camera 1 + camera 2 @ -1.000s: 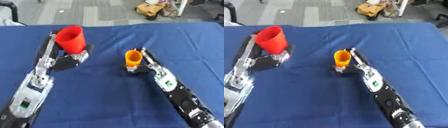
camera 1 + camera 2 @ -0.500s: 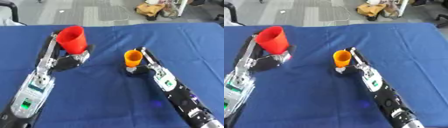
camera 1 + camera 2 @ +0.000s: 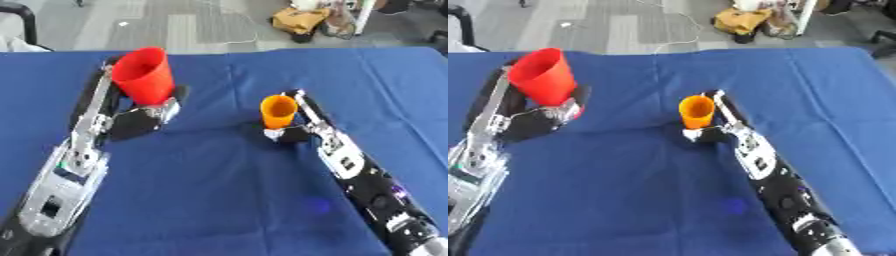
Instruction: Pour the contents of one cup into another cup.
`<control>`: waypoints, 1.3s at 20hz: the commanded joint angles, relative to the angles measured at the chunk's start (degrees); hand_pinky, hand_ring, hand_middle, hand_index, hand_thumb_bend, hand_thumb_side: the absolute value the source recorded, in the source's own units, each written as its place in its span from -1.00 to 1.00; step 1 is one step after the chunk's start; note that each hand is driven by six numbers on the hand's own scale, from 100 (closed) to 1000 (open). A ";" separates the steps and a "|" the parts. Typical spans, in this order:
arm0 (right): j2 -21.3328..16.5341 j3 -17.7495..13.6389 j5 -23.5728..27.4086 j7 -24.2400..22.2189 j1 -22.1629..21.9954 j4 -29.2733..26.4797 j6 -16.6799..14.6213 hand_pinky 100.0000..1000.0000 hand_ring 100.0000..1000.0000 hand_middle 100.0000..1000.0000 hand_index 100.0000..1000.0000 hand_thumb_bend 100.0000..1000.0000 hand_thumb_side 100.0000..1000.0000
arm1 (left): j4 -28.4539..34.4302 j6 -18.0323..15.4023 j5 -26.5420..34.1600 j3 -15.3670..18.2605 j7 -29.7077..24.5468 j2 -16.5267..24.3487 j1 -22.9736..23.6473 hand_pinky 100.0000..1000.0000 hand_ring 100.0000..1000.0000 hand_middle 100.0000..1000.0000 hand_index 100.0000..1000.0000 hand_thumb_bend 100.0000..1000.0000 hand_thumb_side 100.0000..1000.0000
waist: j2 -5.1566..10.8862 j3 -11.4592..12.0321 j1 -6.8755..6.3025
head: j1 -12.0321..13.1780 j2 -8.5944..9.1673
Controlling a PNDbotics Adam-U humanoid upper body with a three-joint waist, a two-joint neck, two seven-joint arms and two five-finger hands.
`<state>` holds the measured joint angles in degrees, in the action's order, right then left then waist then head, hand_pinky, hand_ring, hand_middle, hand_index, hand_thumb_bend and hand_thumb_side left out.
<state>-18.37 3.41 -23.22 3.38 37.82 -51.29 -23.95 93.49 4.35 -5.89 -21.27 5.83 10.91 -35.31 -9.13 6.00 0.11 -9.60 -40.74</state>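
Observation:
A tall red cup (image 3: 143, 75) is held upright above the left of the blue table, with my left hand (image 3: 140, 118) curled round its lower part. A smaller orange cup (image 3: 278, 111) stands upright near the middle, its rim open toward me. My right hand (image 3: 293, 133) is wrapped round the base of the orange cup, fingers reaching up along its right side. What is inside either cup does not show.
A blue cloth (image 3: 227, 190) covers the table. Beyond its far edge lies grey floor with a yellow bag and clutter (image 3: 306, 20). Bare cloth stretches between the two cups and toward me.
Both cups have risen slightly in view and the red cup sits a little higher; the hands keep their holds.

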 commanded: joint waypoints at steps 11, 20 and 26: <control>-11.66 -2.35 3.04 1.83 5.36 -3.86 0.53 0.10 0.18 -0.66 -0.08 -0.77 -1.00 | 2.59 0.52 2.33 -0.96 -1.42 2.21 1.99 -1.00 -0.60 -0.58 0.10 -0.43 -0.76 | 2.29 -0.53 0.93 | 1.17 0.23; -15.14 0.17 3.99 -0.66 10.15 -11.16 -1.04 0.16 0.21 -0.62 -0.04 -0.83 -1.00 | 1.72 0.18 1.43 -3.01 -3.83 2.72 3.29 -1.00 -0.60 -0.58 0.09 -0.44 -0.75 | 2.95 -0.85 1.81 | 2.01 0.25; -14.37 1.91 5.22 -1.80 12.01 -17.41 -1.35 0.19 0.21 -0.60 -0.02 -0.89 -1.00 | 0.99 -0.33 0.22 -4.17 -5.21 3.11 2.91 -1.00 -0.60 -0.58 0.08 -0.45 -0.75 | 3.07 -0.92 2.00 | 1.96 0.41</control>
<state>-31.40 5.30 -18.62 1.87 48.34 -66.25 -25.16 94.01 4.18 -5.23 -25.32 1.05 13.09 -31.35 -7.10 5.09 2.14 -7.69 -40.69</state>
